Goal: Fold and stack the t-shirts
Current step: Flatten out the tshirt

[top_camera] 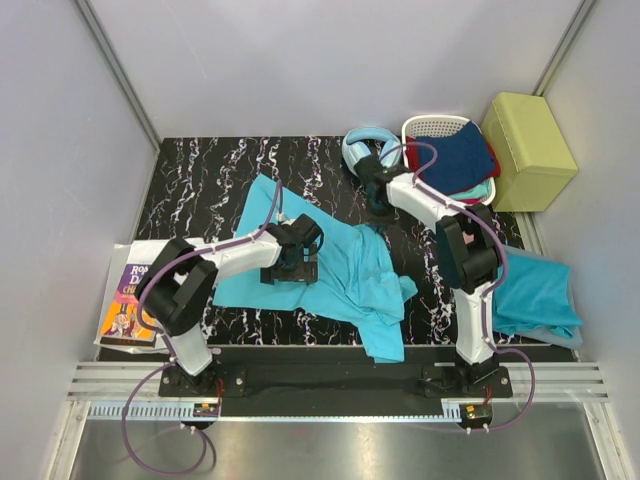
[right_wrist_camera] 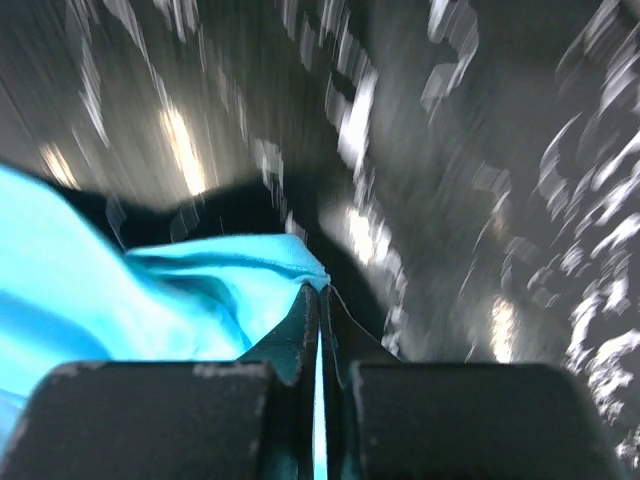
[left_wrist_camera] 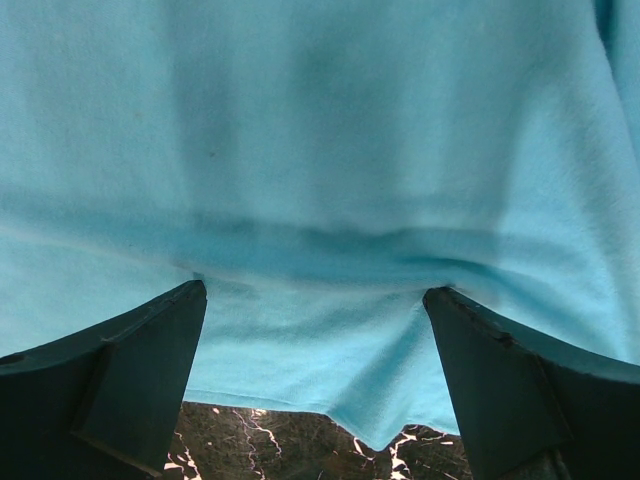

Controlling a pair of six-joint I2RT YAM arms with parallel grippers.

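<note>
A turquoise t-shirt [top_camera: 350,275] is spread, rumpled, across the black marbled table [top_camera: 200,180]. Its far edge is pinched in the closed jaws of the right gripper [right_wrist_camera: 320,300] (only a thin fold is caught). The left gripper [left_wrist_camera: 315,292] is held wide open over the cloth, nothing gripped.

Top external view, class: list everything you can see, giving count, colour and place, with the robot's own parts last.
t-shirts: two, turquoise, one spread mid-table, one at the table's right edge
basket: one, white, far right, holding dark blue, red and turquoise cloth
neck pillow: one, pale blue, left of the basket
box: one, yellow-green, right of the basket
book: one, purple cover, near left corner
table: one, black marbled
arms: two, black and white, near edge
left fingers: open above a t-shirt
right fingers: shut on a t-shirt edge
</note>
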